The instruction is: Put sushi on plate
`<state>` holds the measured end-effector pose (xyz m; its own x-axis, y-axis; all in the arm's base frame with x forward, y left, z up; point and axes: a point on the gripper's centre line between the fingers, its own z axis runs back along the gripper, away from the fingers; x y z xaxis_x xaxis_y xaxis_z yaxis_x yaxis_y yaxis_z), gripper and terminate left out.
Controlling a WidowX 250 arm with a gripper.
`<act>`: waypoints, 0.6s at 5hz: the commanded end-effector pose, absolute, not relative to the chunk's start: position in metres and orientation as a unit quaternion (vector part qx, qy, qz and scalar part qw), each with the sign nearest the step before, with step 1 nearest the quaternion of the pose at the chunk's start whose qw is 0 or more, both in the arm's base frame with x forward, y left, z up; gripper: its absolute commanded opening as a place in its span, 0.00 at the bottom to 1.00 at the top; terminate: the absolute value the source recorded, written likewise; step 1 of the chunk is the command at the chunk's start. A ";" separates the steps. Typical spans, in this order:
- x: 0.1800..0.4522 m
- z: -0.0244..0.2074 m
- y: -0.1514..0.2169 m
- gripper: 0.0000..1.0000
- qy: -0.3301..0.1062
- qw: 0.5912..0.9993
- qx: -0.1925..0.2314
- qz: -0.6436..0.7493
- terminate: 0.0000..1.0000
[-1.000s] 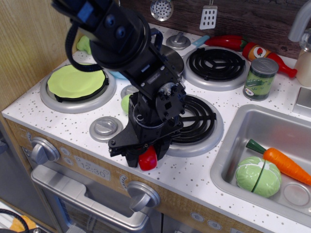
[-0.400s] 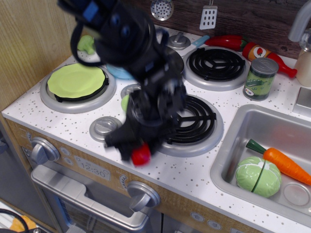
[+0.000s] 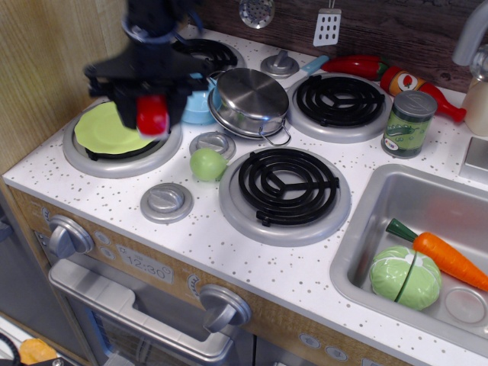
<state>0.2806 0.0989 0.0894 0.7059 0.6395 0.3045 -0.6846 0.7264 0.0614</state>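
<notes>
We see the gripper (image 3: 152,107) above the front-left burner, blurred, with its black fingers clamped on the sushi (image 3: 152,114), a glossy red piece held in the air. The sushi hangs over the right side of the plate (image 3: 107,128), held clear of it. The lime-green plate lies flat on the front-left burner, partly hidden by the gripper.

Just behind the gripper we make out a light blue bowl (image 3: 198,110), and beside it a steel pot (image 3: 252,99) sits tilted between the burners. A pale green ball (image 3: 207,164) rests on the counter near the front-right burner (image 3: 284,193), which is bare. At the back right we see a red chili pepper (image 3: 355,65), a bottle (image 3: 418,86) lying on its side, and a green can (image 3: 409,123) standing upright near the sink (image 3: 457,200). In the sink lie a carrot (image 3: 442,254) and a cabbage (image 3: 405,277), close together. A slotted spoon (image 3: 254,12) and a spatula (image 3: 327,27) hang on the back wall.
</notes>
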 end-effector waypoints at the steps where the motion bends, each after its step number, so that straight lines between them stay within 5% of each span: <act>1: 0.302 0.085 0.133 0.00 -0.179 0.929 0.064 0.318 0.00; 3: 0.314 0.063 0.149 0.00 -0.184 0.941 0.033 0.282 0.00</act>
